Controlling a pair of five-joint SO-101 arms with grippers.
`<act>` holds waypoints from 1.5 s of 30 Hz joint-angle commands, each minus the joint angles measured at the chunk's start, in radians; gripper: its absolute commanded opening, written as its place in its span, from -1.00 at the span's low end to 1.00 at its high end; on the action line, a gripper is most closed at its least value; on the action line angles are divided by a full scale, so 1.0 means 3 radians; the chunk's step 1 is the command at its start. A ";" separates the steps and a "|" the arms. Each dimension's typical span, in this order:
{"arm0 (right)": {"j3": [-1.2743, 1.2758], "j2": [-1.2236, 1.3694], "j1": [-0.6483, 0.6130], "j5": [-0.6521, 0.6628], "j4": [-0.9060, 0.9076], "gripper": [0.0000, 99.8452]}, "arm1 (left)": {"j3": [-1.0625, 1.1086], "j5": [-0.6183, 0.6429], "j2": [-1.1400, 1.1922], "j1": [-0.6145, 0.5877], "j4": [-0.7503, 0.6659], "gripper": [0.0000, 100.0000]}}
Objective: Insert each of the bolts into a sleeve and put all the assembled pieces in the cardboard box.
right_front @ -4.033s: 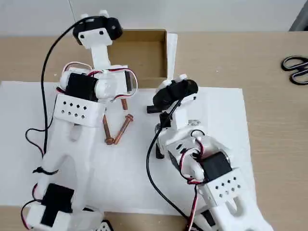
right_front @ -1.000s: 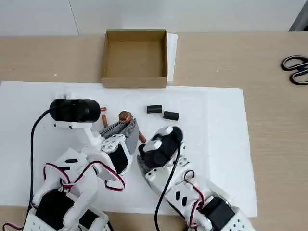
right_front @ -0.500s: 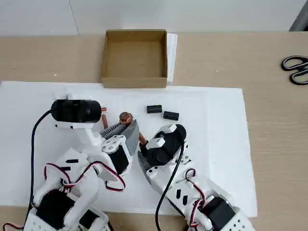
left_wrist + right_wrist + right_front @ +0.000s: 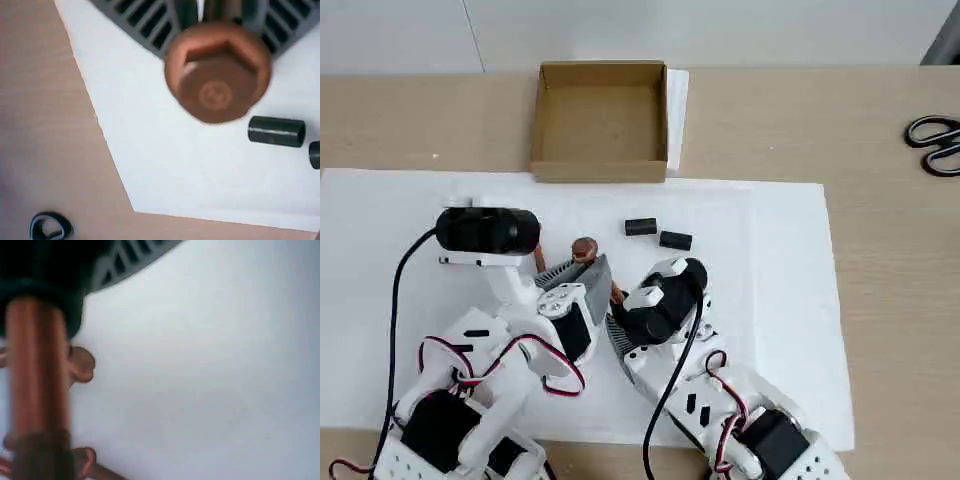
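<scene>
Our left gripper (image 4: 582, 264) is clamped on a bolt (image 4: 584, 246), just below its head, above the white sheet (image 4: 780, 300). The right gripper (image 4: 618, 303) sits just beside it; we cannot tell its grip. A sleeve (image 4: 640, 227) and a second sleeve (image 4: 675, 240) lie nearby on the sheet. The cardboard box (image 4: 600, 171) stands beyond them.

No text, number or sign can be read on anything. The head of the bolt (image 4: 217, 75) carries a small round stamped mark, but it is too blurred to read.
</scene>
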 commanded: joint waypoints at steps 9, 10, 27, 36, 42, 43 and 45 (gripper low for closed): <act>-0.0205 -0.0023 0.0018 0.0041 -0.0069 -0.99 | 0.0013 0.0015 -0.0031 0.0378 0.0092 -0.99; -0.0199 -0.0023 -0.0018 0.0046 -0.0069 -0.99 | 0.0038 0.0005 -0.0031 0.0378 0.0092 -0.99; -0.0194 -0.0038 -0.0269 0.0138 0.0049 -0.99 | 0.0202 -0.0292 -0.0046 0.0384 0.0501 -0.99; -0.0205 -0.0043 -0.0263 0.0143 0.0023 -0.99 | 0.0248 -0.0292 -0.0046 0.0384 0.0665 -0.99; -0.0205 -0.0043 -0.0263 0.0143 0.0023 -0.99 | 0.0309 -0.0292 -0.0051 0.0373 0.0593 -0.99; -0.0205 -0.0043 -0.0263 0.0143 0.0023 -0.99 | 0.0304 -0.0292 -0.0051 0.0373 0.0583 -0.99; -0.0205 -0.0043 -0.0263 0.0143 0.0023 -0.99 | 0.0304 -0.0292 -0.0051 0.0373 0.0583 -0.98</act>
